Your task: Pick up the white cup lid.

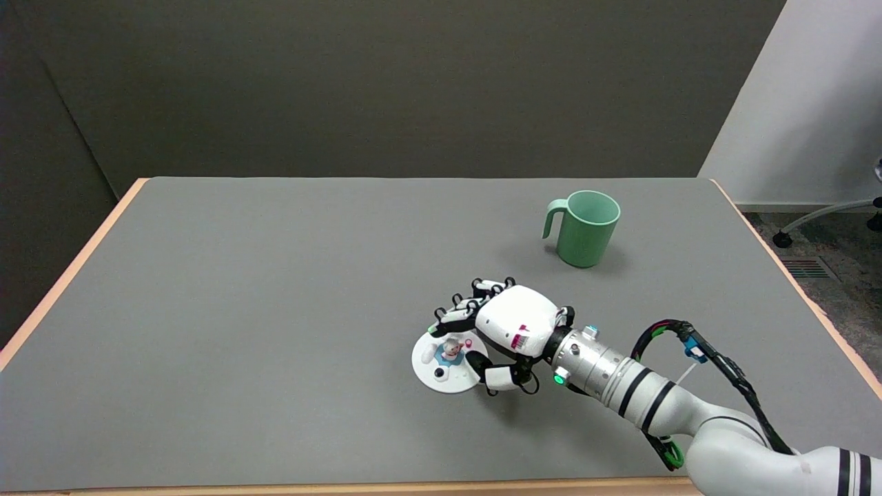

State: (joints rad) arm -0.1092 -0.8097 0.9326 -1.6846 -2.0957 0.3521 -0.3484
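Note:
The white cup lid is a round white disc with a small figure knob and coloured dots on top. It lies on the grey table in the near middle. My right hand reaches in from the lower right and covers the lid's right part. Its fingers curl down onto the lid's far rim, and the thumb presses on the near right side, so the lid is pinched between them. The lid still looks flat on the table top.
A light green mug with its handle to the left stands upright behind the hand, toward the far right. The table's wooden edge runs along the left, and the right edge lies close to the arm.

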